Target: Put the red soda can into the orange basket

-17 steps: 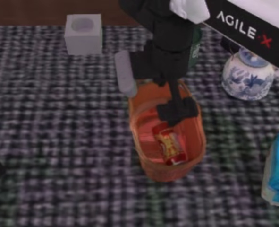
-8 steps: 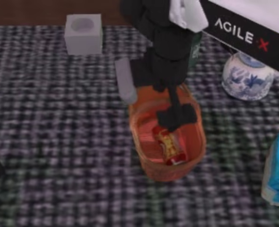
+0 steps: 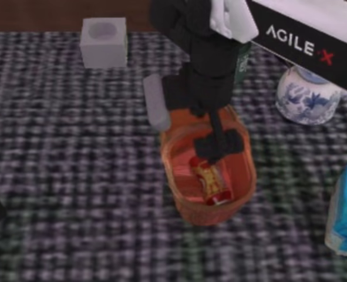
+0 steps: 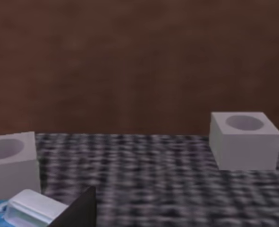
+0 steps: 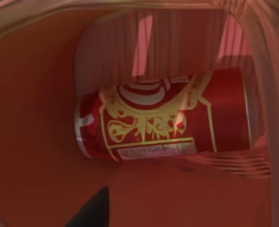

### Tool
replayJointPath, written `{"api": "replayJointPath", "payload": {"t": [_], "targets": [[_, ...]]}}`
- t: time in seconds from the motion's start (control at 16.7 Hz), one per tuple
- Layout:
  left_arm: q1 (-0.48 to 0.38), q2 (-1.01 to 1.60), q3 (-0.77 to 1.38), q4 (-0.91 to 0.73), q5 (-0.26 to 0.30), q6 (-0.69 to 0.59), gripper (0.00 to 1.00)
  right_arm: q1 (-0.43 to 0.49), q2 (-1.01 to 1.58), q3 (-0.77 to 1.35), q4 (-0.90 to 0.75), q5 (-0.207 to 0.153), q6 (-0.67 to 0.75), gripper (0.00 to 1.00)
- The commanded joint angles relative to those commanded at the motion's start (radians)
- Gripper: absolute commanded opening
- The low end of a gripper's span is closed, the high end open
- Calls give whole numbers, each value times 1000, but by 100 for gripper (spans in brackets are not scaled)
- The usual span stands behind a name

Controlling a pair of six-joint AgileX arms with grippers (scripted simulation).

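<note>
I am seeing the red soda can (image 3: 211, 183) lying on its side on the floor of the orange basket (image 3: 243, 176), so I judge the placing itself done. My right gripper (image 3: 218, 144) is hanging just above the can inside the basket, its fingers spread and gripping nothing. The left arm is sitting parked at the table's left edge, and I reckon only lifting the right arm clear remains.
</note>
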Motion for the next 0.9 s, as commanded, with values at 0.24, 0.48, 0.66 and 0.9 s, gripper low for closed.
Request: {"api": "replayJointPath", "payload": {"t": [0.24,0.48,0.66,0.9], "targets": [[0,0,0,0,0,0,100,0,0,0,0,0,0,47],[0,0,0,0,0,0,100,0,0,0,0,0,0,17],[0,0,0,0,0,0,100,0,0,0,0,0,0,0],[0,0,0,0,0,0,100,0,0,0,0,0,0,0]]}}
